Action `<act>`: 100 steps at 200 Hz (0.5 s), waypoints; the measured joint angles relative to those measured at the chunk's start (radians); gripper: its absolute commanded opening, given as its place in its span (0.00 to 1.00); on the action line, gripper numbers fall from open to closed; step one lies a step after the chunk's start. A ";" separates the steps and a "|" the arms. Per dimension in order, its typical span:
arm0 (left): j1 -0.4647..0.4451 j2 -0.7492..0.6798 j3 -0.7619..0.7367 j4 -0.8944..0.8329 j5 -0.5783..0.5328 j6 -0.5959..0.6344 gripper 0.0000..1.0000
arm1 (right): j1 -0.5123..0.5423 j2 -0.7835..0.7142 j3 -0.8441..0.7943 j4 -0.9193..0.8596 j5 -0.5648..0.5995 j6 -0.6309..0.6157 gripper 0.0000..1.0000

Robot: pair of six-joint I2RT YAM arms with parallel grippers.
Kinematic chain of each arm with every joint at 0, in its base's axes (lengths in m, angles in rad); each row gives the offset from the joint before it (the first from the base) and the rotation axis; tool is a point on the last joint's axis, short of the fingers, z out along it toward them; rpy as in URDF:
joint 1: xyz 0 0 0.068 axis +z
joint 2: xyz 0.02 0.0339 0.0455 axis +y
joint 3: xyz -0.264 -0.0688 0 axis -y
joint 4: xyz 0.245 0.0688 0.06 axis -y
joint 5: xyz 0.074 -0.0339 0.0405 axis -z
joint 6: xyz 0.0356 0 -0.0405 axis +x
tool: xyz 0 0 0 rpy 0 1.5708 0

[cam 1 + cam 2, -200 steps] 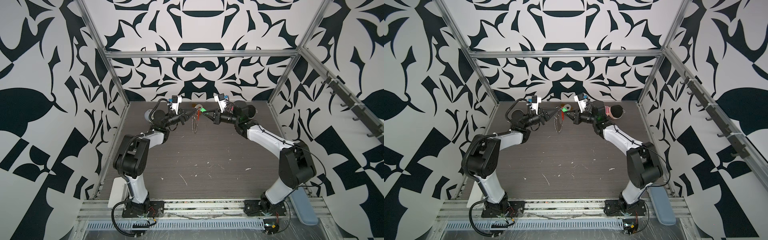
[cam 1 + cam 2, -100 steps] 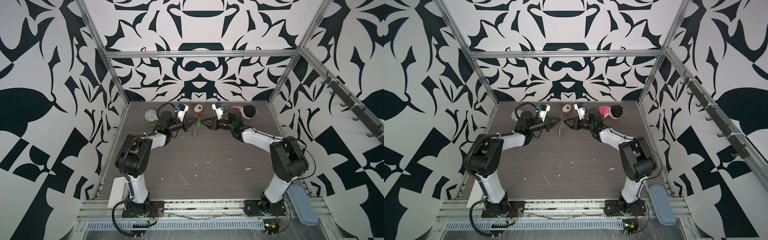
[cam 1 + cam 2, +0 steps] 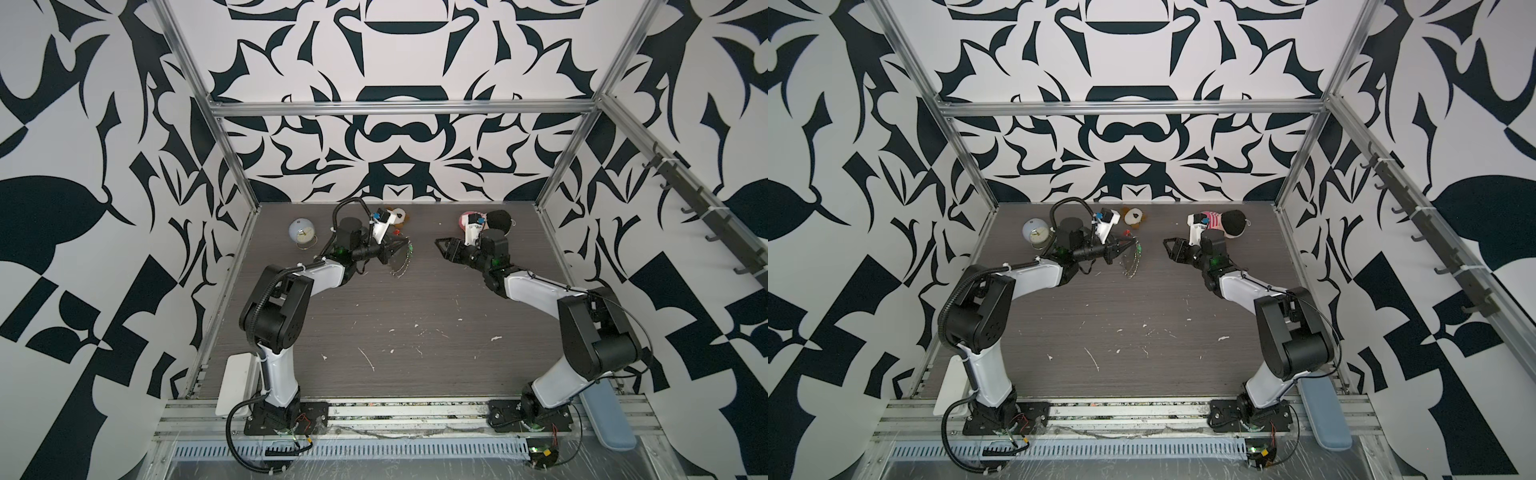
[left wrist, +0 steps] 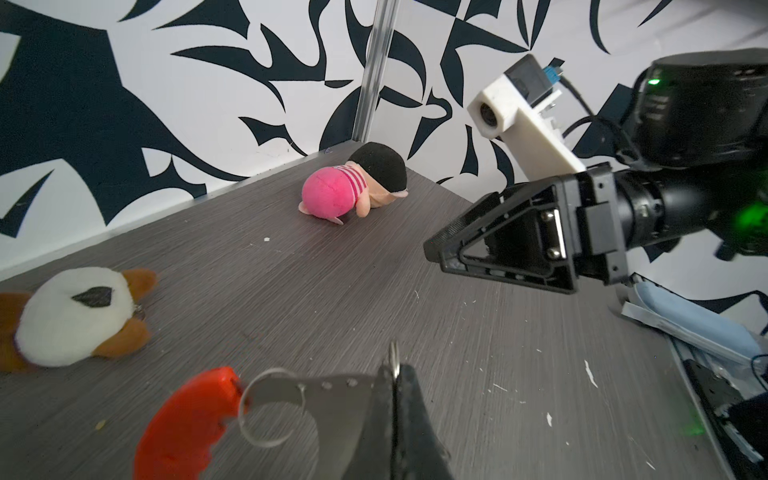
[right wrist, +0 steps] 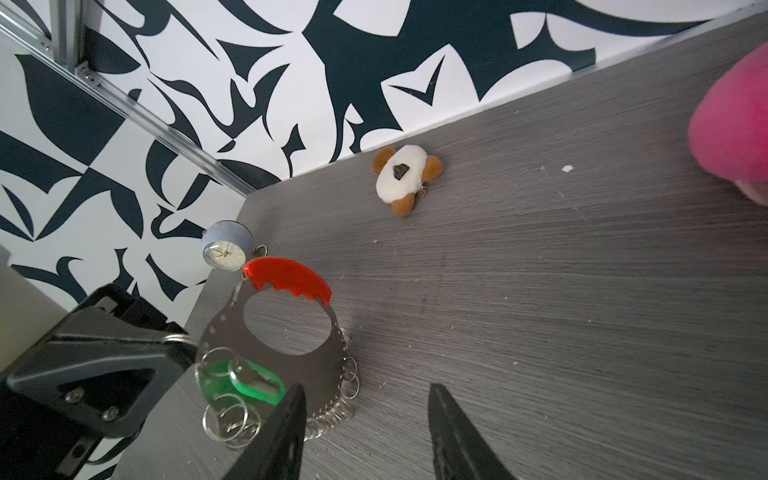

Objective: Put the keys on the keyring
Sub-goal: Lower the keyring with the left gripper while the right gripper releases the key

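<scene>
Right wrist view: a silver keyring of small metal rings with a curved orange-red plastic strip (image 5: 286,276) is seen clamped tight in the left gripper (image 5: 183,343), held up near the far edge of the grey table (image 5: 540,291), left of the middle. A small bright green plastic key tag (image 5: 249,382) is hung among the rings, just beside that gripper's tip. The right gripper (image 3: 440,245) is seen well apart from it, jaws spread, nothing gripped.

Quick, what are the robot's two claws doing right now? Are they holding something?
Left gripper: closed, pinching a ring of the keyring.
Right gripper: open, holding nothing.
</scene>
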 measured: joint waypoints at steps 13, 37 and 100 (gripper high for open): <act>-0.026 0.047 0.076 -0.068 -0.032 0.043 0.00 | -0.005 -0.018 -0.023 0.005 0.024 0.003 0.51; -0.084 0.153 0.217 -0.184 -0.103 0.114 0.00 | -0.024 -0.069 -0.074 -0.002 0.090 0.010 0.51; -0.151 0.423 0.459 -0.291 -0.226 0.060 0.00 | -0.110 -0.179 -0.175 -0.008 0.192 0.020 0.51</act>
